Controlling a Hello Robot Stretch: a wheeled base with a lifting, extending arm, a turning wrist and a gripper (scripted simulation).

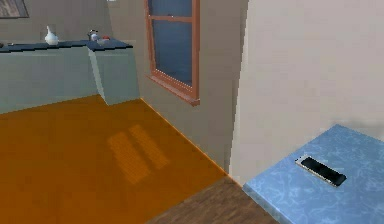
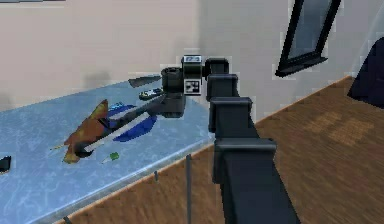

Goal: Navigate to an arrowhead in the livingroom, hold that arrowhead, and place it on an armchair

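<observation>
In the forward view, a grey-green counter runs along the upper left. A white vase stands on it, and what it contains cannot be made out. To the right of the vase is a small grey kettle-like thing. A wood-framed window sits at top centre above the orange floor. At lower right is the corner of a blue table with a flat dark slab lying on it.

In the arm side view, the blue table fills the left half. The dark arm rises from the bottom edge to two white marked squares. The gripper is just left of them, over the tabletop near the frame's centre. Clutter lies on the table behind its far end, so I cannot tell its state or whether it holds anything.

Left of the gripper lies a brown tapering thing. It may be the arrowhead, but its shape does not settle that. A pale rod lies slantwise beside it, and a small green bit is just below. At upper right is a dark-framed window, with a dark blue shape at the right edge.
</observation>
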